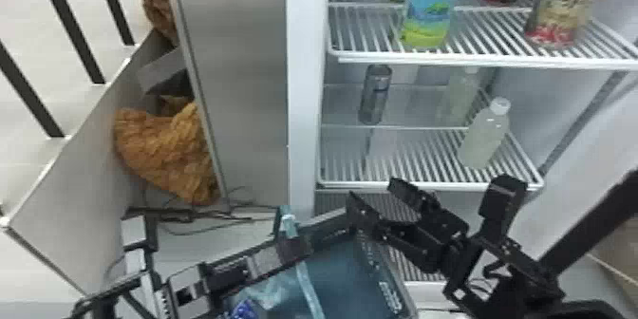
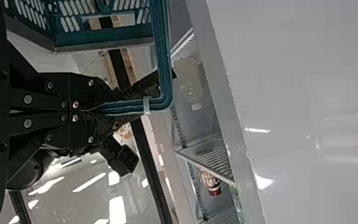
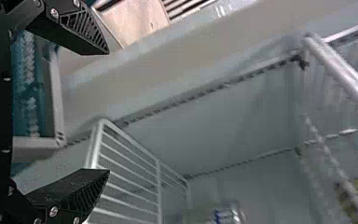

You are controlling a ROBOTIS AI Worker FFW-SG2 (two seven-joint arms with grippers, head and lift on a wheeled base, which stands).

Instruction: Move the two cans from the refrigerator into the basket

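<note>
Held the basket [image 1: 342, 270] by its teal handle [image 2: 164, 51], with the left gripper [image 2: 116, 109] clenched on it. Had the right gripper [image 1: 371, 190] spread wide, grasping nothing, near the shelf's front rail [image 1: 346, 184] in the head view. Saw one can [image 1: 376, 97] upright on that shelf, at twelve o'clock from the right gripper; could not identify the blue object [image 1: 244, 311] inside the basket, at seven to eight o'clock. Risked snagging on the rail by rising too close under it. Risked toppling the can through an off-centre approach, with one finger striking first. Risked brushing the near bottle [image 1: 483, 137], between three and four o'clock from the can, through a wide swing. Risked tilting the basket through a slipping hold or a knock from the right gripper.
</note>
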